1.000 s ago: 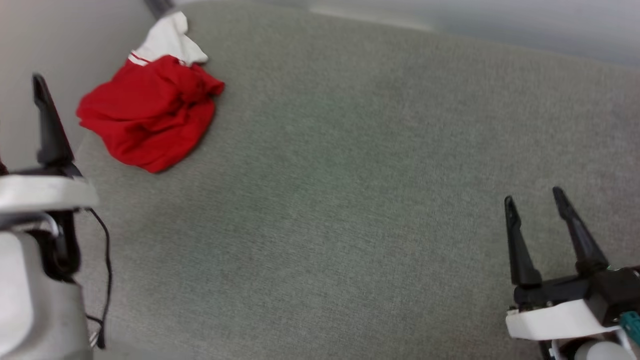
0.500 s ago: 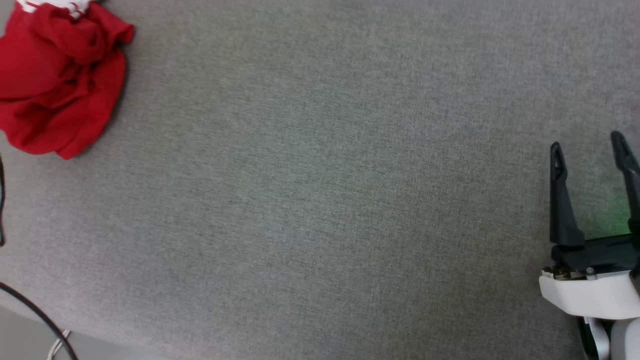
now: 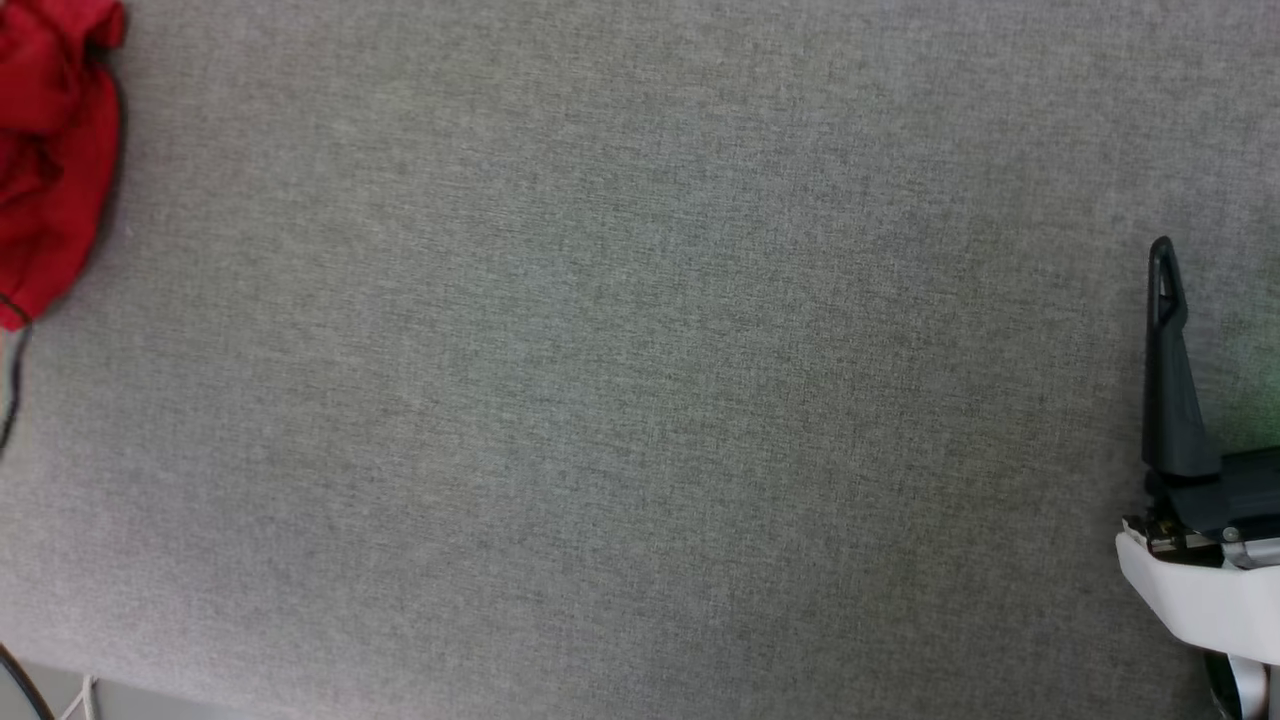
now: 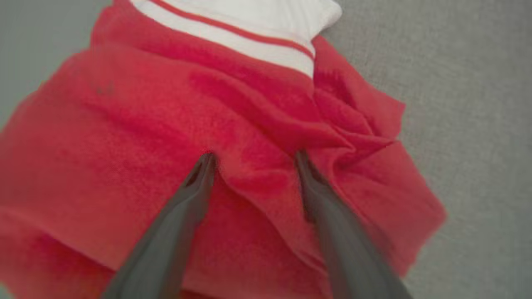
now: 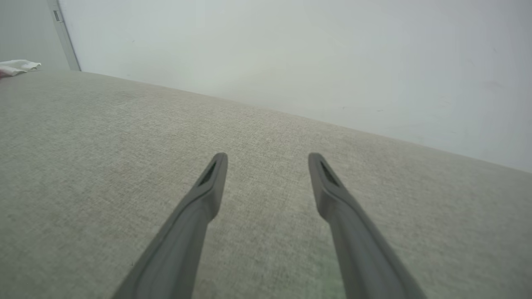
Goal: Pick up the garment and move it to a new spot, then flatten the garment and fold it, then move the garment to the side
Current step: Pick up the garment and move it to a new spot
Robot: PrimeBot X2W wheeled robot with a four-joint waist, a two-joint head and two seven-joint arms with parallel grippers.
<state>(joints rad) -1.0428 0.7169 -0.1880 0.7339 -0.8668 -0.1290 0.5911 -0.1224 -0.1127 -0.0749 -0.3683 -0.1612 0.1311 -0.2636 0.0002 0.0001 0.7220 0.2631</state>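
Now, shirt (image 3: 50, 130): crumpled at the left edge of the grey surface (image 3: 640, 400)
left gripper (image 4: 253, 155): nearer arm, fingers apart, tips right over a red fold
right gripper (image 5: 268, 155): fingers apart, well away from it

Head camera apparently leaned in; garment (image 3: 50, 150) now at view's edge.

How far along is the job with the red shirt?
Done: nothing; the garment lies crumpled on the grey surface. In hand: the open left gripper reaches its red folds, no grip yet. The right gripper hovers open. Left: lifting, moving, flattening, folding, setting aside.
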